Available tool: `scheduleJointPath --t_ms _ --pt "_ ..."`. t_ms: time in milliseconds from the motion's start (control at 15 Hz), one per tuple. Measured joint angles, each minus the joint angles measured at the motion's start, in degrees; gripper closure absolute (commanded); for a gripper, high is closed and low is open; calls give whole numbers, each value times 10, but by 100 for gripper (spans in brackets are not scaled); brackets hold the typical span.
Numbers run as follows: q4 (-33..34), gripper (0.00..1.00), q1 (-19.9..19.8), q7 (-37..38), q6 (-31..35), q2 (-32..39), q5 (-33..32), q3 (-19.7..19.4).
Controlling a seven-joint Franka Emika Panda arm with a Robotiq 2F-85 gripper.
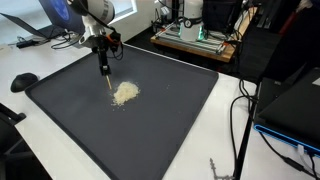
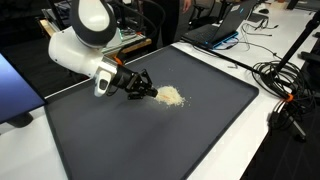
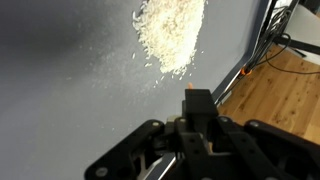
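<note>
With tool (image 2: pixel 141 89) clamped on stick (image 1: pixel 107 83), tip low over mat (image 1: pixel 170 110), just at nine o'clock from pile (image 1: pixel 125 93). Could scatter grains toward counter (image 1: pixel 232 130) by sweeping fast; could lose stick by pressing hard; could snag mat.

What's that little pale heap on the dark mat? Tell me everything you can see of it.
The heap is a loose, low mound of small whitish grains, perhaps rice, with strays scattered round its edge. It lies on the dark grey mat, near its middle. The gripper stands close beside it; whether it touches the grains is unclear.
</note>
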Motion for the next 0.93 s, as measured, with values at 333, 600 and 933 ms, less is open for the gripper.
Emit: scheduleJointPath --t_ms 333,600,933 --pt "-83 96 45 -60 -30 -37 139 -72" --pt "-121 96 87 -68 -65 -53 197 -118" --pt "-151 96 130 -68 -71 -60 250 -155"
